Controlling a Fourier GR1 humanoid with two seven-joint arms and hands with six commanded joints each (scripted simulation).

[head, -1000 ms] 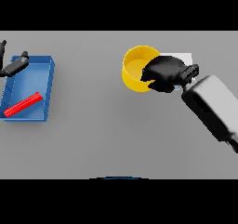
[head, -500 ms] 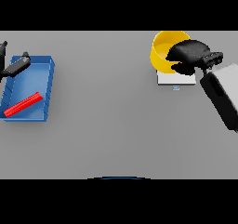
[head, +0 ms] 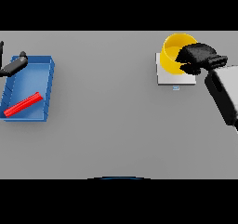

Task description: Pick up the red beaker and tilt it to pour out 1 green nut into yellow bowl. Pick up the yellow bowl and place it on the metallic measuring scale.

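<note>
The round, bright yellow bowl [head: 173, 53] with a deep hollow sits over the flat metallic measuring scale [head: 169, 77] at the grey worktop's [head: 107, 121] far right. The right hand [head: 197, 56] curls its dark fingers over the bowl's rim, gripping it. The left hand [head: 13, 66] shows at the left edge; whether it is open, I cannot tell.

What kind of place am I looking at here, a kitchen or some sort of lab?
Probably a plain lab-style test bench rather than a kitchen: a bare grey table with a weighing scale, a yellow bowl held over it by the right hand, and a blue tray.
</note>
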